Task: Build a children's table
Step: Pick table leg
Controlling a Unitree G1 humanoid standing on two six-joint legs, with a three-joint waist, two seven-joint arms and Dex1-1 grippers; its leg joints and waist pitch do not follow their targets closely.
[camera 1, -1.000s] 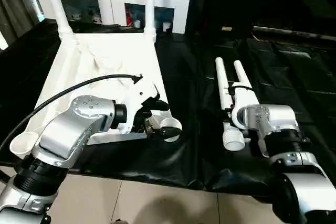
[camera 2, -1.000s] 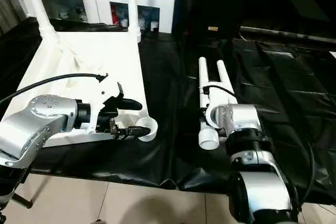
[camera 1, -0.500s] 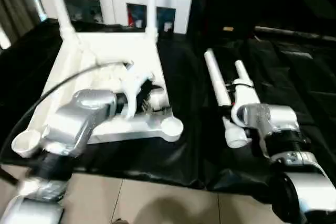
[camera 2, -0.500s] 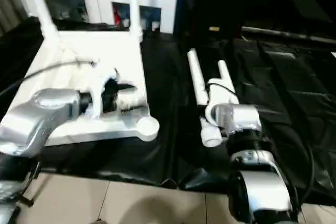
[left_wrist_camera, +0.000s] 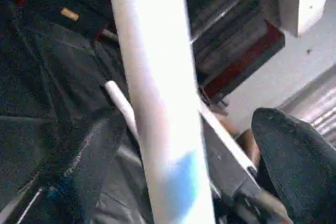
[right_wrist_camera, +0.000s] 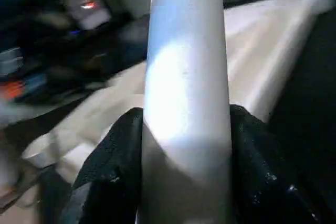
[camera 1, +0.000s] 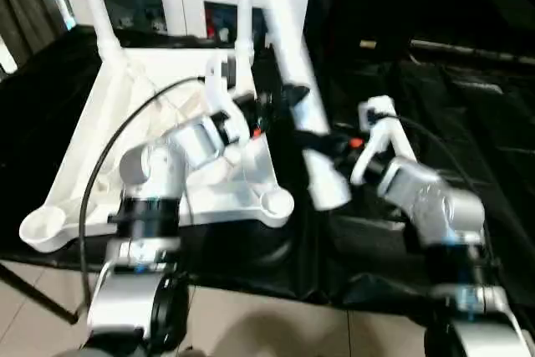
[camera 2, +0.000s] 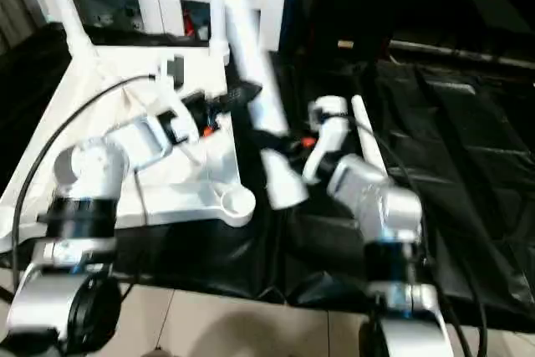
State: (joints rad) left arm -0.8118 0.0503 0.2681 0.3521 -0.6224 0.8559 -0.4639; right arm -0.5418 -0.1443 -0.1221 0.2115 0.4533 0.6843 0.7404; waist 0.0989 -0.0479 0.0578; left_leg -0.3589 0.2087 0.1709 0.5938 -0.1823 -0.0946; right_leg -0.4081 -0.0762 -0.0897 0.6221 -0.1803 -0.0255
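- Holding a white leg [camera 1: 297, 81] off the black-draped table [camera 1: 468, 114], your right gripper [right_wrist_camera: 186, 145] pinches the tube between both black fingers [right_wrist_camera: 113, 156].
- Your left gripper [left_wrist_camera: 178, 145] stands spread wide, that same leg passing between its fingers [left_wrist_camera: 294, 150] with a gap on each side.
- The tabletop [camera 1: 167, 131] lies upside down on the left, two legs [camera 1: 96, 6] standing upright in its far corner sockets.
- A fourth leg [camera 1: 397, 135] lies on the black cloth beside your right arm.
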